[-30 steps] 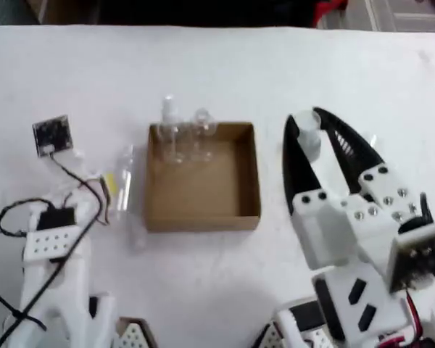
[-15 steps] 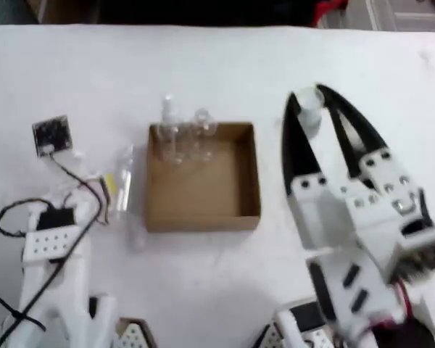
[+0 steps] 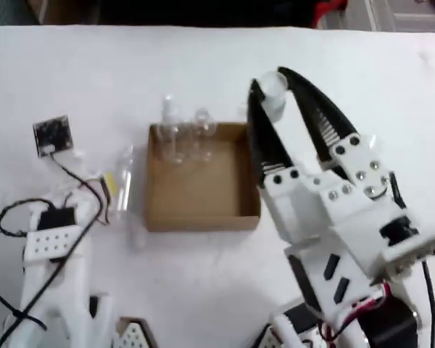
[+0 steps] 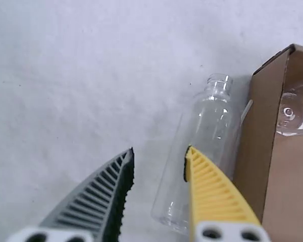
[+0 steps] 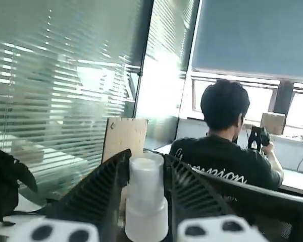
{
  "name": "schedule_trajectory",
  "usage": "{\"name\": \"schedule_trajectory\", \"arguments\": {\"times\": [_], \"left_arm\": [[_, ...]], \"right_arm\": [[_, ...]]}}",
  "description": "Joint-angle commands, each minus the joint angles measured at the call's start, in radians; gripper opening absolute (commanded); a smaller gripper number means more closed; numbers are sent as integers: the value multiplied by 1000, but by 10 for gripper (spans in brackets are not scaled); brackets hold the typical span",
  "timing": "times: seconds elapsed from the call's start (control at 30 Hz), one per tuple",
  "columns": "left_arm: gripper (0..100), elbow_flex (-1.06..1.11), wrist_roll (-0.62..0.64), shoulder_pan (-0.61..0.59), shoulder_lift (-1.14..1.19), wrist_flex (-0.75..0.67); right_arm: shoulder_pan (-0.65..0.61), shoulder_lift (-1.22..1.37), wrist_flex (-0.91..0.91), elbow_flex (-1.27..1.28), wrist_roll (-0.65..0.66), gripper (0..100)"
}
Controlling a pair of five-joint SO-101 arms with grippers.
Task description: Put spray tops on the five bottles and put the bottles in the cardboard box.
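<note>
On white table (image 3: 94, 65): cardboard box (image 3: 203, 220) mid-table, capless clear bottle (image 3: 122, 181) lying just beside its left wall, small black board (image 3: 51, 135) nearer left edge.

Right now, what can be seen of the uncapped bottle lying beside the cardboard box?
The bottle is clear, plastic-looking, with a round body and a threaded neck that is open, no spray top on it. It lies on its side on the white table, close along the outside wall of the cardboard box; whether they touch is unclear. The open left pincer is by its base, not gripping it.
</note>
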Motion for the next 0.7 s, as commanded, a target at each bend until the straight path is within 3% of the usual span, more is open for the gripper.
{"name": "schedule_trajectory", "arguments": {"times": [0.0, 0.17, 0.43, 0.67], "left_arm": [[158, -5, 8, 12, -27, -26], [158, -5, 8, 12, -27, -26], [158, -6, 8, 12, -27, -26], [158, -6, 8, 12, -28, -26]], "right_arm": [[-27, 51, -90, -9, 15, 16], [-31, 173, -173, -8, 6, 16], [-157, 363, -383, -8, 14, 16], [-104, 564, -467, 3, 12, 16]]}}
